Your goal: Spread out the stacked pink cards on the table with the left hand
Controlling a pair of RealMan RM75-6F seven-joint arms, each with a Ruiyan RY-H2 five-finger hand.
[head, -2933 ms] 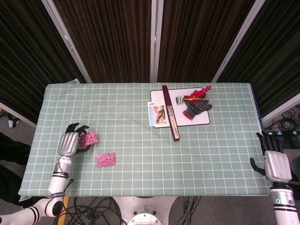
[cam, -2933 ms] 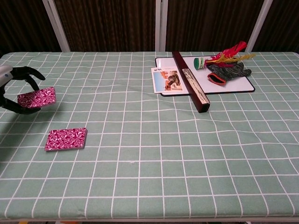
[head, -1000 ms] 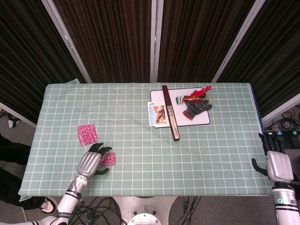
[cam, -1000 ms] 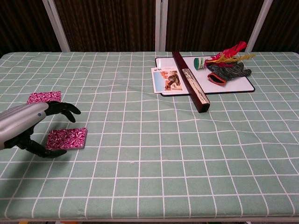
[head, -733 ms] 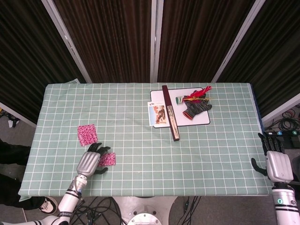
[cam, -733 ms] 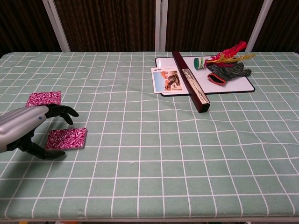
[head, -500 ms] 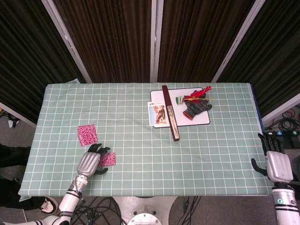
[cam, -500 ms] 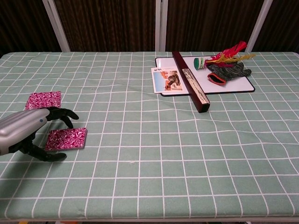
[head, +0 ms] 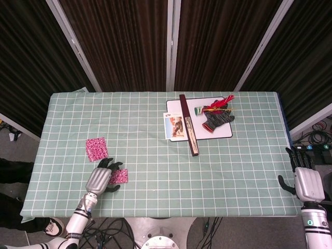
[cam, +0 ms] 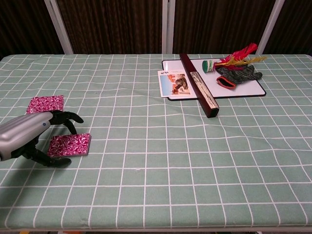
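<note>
The stack of pink patterned cards (head: 119, 176) (cam: 70, 145) lies near the table's front left. Overlapping pink cards lie flat a little further back and to the left. My left hand (head: 98, 180) (cam: 23, 137) sits at the stack's left end, its dark fingers arched over the stack's left edge and the thumb low by the near side. Nothing is lifted in it. My right hand (head: 307, 183) hangs beyond the table's right edge, fingers straight and apart, holding nothing; the chest view does not show it.
A white board (head: 224, 132) (cam: 256, 90) at the back right carries a dark glove, red feathers and a small green-capped roll. A long dark wooden bar (head: 189, 125) (cam: 200, 86) lies along its left side, over a picture card (head: 174, 126) (cam: 174, 83). The table has a green checked cloth (head: 207, 171).
About three seconds ago my left hand held pink cards at the far left; those cards now lie on the table and the hand has come to the stack. Over the last second it barely shifted.
</note>
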